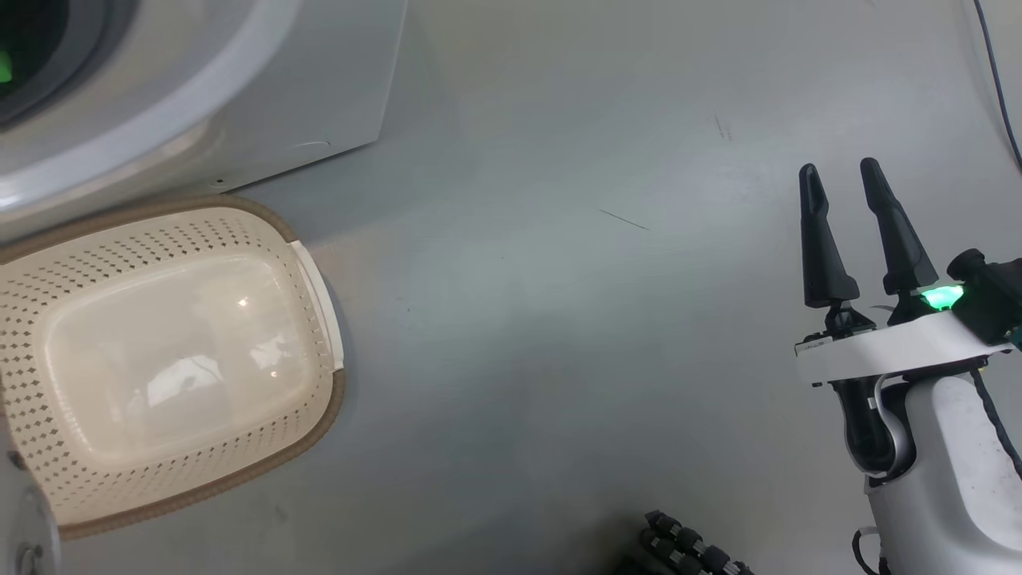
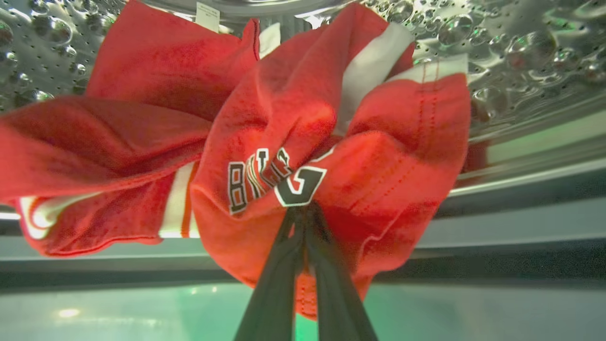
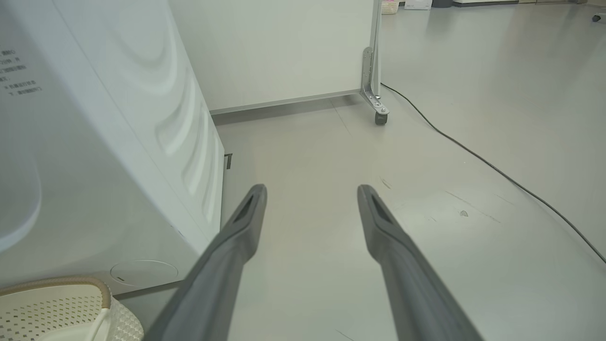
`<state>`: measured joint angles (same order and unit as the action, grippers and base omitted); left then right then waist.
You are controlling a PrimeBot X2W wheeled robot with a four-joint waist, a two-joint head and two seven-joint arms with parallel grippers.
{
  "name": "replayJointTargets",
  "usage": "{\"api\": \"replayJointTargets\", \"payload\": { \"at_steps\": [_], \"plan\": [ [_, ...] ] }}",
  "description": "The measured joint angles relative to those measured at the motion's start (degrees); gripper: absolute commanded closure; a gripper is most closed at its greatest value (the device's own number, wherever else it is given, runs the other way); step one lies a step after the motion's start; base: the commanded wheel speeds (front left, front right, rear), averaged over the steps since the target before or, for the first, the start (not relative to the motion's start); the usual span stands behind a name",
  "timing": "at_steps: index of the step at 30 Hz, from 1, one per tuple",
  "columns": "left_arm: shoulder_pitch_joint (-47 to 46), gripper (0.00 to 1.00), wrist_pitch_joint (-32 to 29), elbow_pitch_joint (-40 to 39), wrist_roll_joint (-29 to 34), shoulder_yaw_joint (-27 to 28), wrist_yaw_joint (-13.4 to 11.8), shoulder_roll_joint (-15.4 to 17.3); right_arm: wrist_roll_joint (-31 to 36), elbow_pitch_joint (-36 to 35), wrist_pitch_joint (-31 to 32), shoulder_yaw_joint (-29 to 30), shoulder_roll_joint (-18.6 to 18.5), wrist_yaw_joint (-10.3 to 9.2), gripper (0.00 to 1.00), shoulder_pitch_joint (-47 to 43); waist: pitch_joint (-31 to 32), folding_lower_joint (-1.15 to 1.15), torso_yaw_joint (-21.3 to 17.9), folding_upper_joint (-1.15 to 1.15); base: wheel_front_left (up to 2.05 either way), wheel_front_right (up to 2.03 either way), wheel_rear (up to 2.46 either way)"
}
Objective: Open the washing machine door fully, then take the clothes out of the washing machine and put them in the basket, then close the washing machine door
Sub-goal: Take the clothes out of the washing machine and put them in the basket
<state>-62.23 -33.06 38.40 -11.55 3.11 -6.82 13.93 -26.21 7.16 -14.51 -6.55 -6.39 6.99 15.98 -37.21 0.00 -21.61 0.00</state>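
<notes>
Two dark fingers of the left gripper (image 2: 302,210) pinch the red clothes (image 2: 265,118) tight inside the washer (image 2: 521,42). The right gripper (image 1: 838,168) hangs wide open over the floor (image 1: 559,319), holding nothing. The basket (image 1: 160,239) sits beside the washer.

Red clothes (image 2: 284,118), cream perforated basket (image 1: 311,275)

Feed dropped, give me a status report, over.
Left gripper shut on red clothes inside drum. Right gripper open, holding nothing. Basket empty beside washer. Floor cable at far right.
</notes>
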Motion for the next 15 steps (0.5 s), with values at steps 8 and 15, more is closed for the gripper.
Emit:
{"api": "replayJointTargets", "payload": {
  "at_steps": [8, 15],
  "plan": [
    [0.1, 1.00, 4.1, -1.7, 0.0, -0.8, 0.0, -2.1, 0.0, -0.1, 0.0, 0.5, -1.0, 0.00, 0.00, 0.0, 0.6, 0.00, 1.8, 0.00, 0.00, 0.00, 0.00],
    [0.8, 1.00, 9.5, -4.1, -0.3, -1.0, 0.0, -2.7, 0.1, -0.3, 0.0, 1.0, -1.6, 0.00, 0.00, 0.0, 1.4, 0.00, 3.7, 0.00, 0.00, 0.00, 0.00]
  ]
}}
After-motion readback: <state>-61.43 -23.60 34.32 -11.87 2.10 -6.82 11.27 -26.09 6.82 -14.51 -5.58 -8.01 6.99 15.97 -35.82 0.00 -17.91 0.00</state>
